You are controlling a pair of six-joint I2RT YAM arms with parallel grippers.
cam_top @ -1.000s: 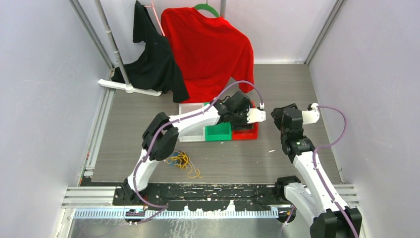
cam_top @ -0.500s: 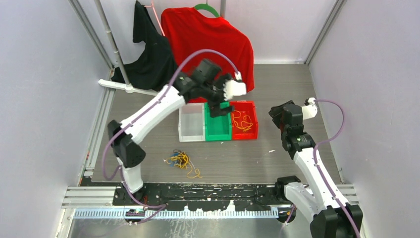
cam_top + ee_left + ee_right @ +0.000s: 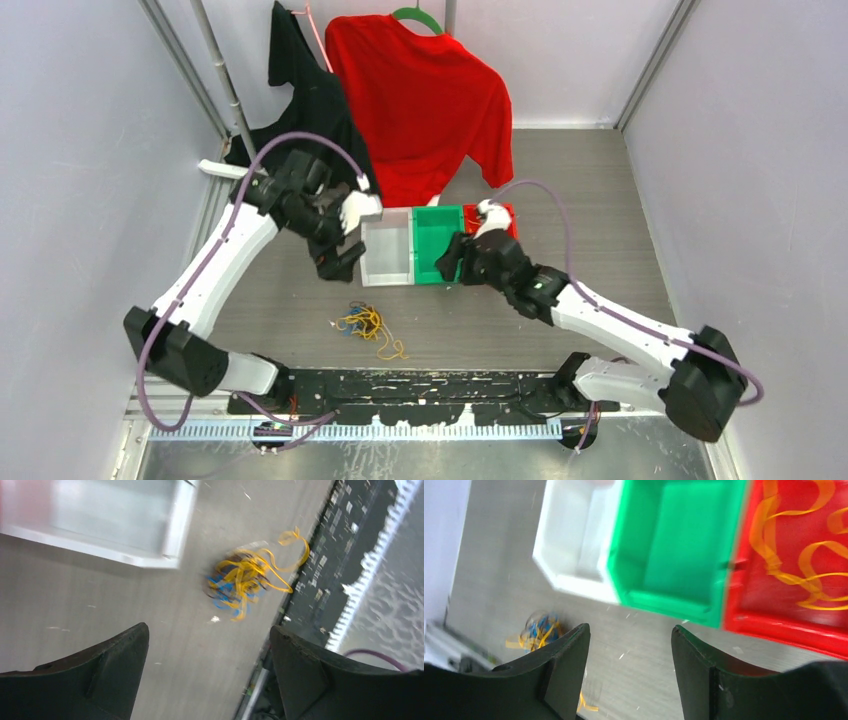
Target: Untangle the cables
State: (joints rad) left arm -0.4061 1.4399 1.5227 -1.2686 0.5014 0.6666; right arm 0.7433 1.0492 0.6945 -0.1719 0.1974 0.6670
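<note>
Grey wood-grain bench (image 3: 600,190) fills the floor of a white-walled cell, and a red shirt (image 3: 420,90) and a black garment (image 3: 310,120) hang from a rack along its far edge. Three small bins stand touching in a row about midway across the bench: a white bin (image 3: 386,250), a green bin (image 3: 432,240) and a red bin (image 3: 774,625). They look set out to receive cables as they are freed, since loose orange-yellow strands (image 3: 794,576) already lie in the red one while the white and green bins show nothing inside. The tangle of cables (image 3: 366,322), orange-yellow, blue and dark brown knotted together, lies on the bare bench close to the near edge, left of its middle and a short gap in front of the white bin. The left arm (image 3: 225,260) reaches out beside the white bin's left wall. The left jaws are spread wide with nothing between them, and the wrist view looks down on the tangle, probably lining up a descent. The right arm (image 3: 600,310) stretches low across the bench to the green bin's near rim. The right jaws are parted less widely and are also empty, likely ready to pin or pull a strand against the other arm.
</note>
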